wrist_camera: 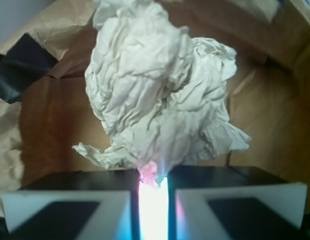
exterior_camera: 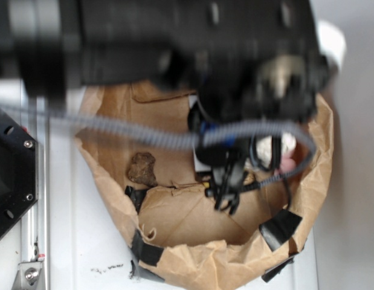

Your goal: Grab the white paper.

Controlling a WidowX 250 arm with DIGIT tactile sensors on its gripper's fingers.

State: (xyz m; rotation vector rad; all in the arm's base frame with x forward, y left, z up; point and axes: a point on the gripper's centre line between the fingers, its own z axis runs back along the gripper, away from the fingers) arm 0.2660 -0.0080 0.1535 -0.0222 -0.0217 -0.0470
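White paper, a crumpled off-white wad with ragged edges, fills the centre and upper half of the wrist view. Its lower tip tapers down into the narrow slit between the two black gripper fingers at the bottom of the frame. The gripper has its jaws drawn nearly together, with only a thin bright gap left between them, and the tip of the wad sits pinched in that gap. Behind the wad lies the brown paper bag, its creased floor and walls filling the rest of the frame. A patch of black tape shows on the bag at the upper left.

In the exterior view the blurred black arm spans the top of the frame, and a grey ribbed cable runs across the middle. The gripper reaches down inside the open bag, which lies on a white table. Just right of the gripper, at the right centre of the frame, a pale lump that may be the white paper shows partly behind the arm; it is too blurred to be sure. A small brown rock-like lump lies on the bag floor left of centre, well apart from the gripper. Black tape pieces mark the bag's lower rim.
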